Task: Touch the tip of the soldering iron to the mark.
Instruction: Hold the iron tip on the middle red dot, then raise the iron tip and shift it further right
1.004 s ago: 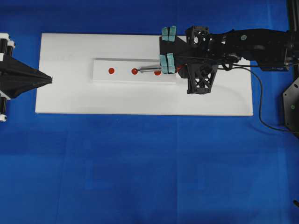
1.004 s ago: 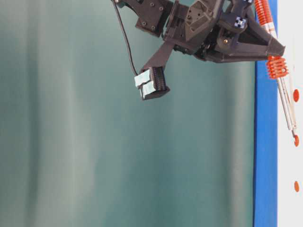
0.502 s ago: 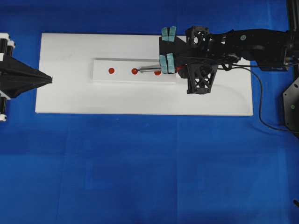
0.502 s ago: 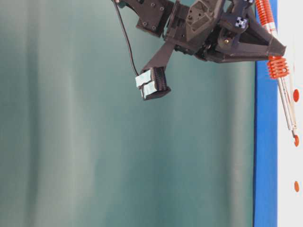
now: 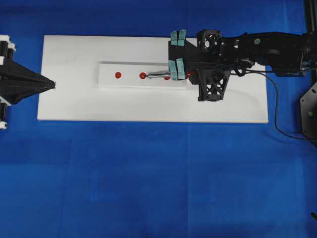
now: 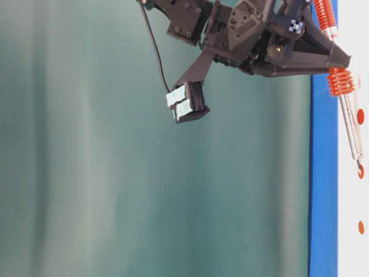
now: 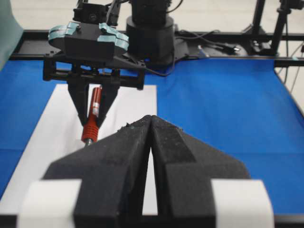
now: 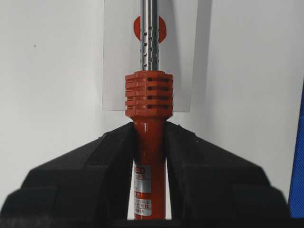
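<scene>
My right gripper (image 5: 192, 74) (image 8: 149, 126) is shut on the red-orange handle of the soldering iron (image 5: 158, 75) (image 8: 148, 90) (image 7: 93, 111). The silver shaft (image 6: 349, 124) slants down to the left over the white strip (image 5: 129, 82). Its tip rests at the middle red dot (image 5: 142, 75) (image 6: 361, 172). The shaft crosses the right-end dot (image 8: 161, 28). The mark (image 5: 118, 75) is the middle dot; the small dot at the strip's left end lies bare, well left of the tip. My left gripper (image 5: 54, 84) (image 7: 151, 118) is shut and holds nothing at the board's left edge.
The strip lies on a white board (image 5: 74, 104) on blue cloth. The iron's black cord (image 5: 272, 99) trails off to the right, past the board's right edge. My right arm (image 5: 267, 47) reaches in from the upper right.
The right gripper has hardly moved, and the iron's tip is still at the middle dot. The left arm has not moved.
</scene>
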Motion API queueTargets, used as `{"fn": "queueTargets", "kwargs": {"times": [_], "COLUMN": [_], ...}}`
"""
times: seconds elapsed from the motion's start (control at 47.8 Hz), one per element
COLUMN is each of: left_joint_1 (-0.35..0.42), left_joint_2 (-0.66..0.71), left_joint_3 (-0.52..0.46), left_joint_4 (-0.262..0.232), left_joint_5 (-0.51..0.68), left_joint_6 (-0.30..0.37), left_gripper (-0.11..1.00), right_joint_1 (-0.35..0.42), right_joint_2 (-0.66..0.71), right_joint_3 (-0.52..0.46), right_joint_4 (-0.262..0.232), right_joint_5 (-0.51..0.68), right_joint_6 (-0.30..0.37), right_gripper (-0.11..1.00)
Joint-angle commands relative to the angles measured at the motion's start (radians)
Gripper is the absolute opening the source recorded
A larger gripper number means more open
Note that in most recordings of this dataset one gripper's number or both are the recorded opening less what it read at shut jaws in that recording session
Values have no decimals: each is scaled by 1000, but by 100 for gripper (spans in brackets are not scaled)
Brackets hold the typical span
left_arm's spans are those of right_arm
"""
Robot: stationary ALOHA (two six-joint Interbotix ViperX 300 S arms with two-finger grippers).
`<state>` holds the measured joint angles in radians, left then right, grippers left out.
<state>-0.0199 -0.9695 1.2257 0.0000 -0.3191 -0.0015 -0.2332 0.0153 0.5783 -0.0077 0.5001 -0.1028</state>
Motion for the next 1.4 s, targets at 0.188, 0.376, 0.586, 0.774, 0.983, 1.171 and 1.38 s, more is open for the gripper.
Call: {"fn": "queueTargets", "kwargs": {"times": [0.188,0.376,0.586,0.774,0.983,1.171,1.38], "left_joint_1": [-2,-2,-2,0,0,-2,-2], "left_joint_2": [3,3,3,3,5,6,8], "left_joint_3": [-12,-11,-11,-12,-11,-11,-11], "left_joint_4": [2,2,2,2,2,2,2], "left_joint_5": [-5,-6,-6,-6,-6,-6,-5], "left_joint_6": [-2,-2,-2,-2,-2,-2,-2], "left_gripper": [0,0,0,0,0,0,0], "right_joint_1": [3,3,3,2,3,3,3], "right_joint_2": [-9,-9,-26,-106,-198,-229,-224], "right_joint_3": [-15,-14,-23,-71,-146,-195,-204], "right_joint_4": [3,3,3,0,-8,-29,-32], "right_joint_5": [-3,-3,9,71,163,232,239], "right_joint_6": [2,2,2,2,0,0,0], "right_gripper": [6,6,6,6,6,6,6]}}
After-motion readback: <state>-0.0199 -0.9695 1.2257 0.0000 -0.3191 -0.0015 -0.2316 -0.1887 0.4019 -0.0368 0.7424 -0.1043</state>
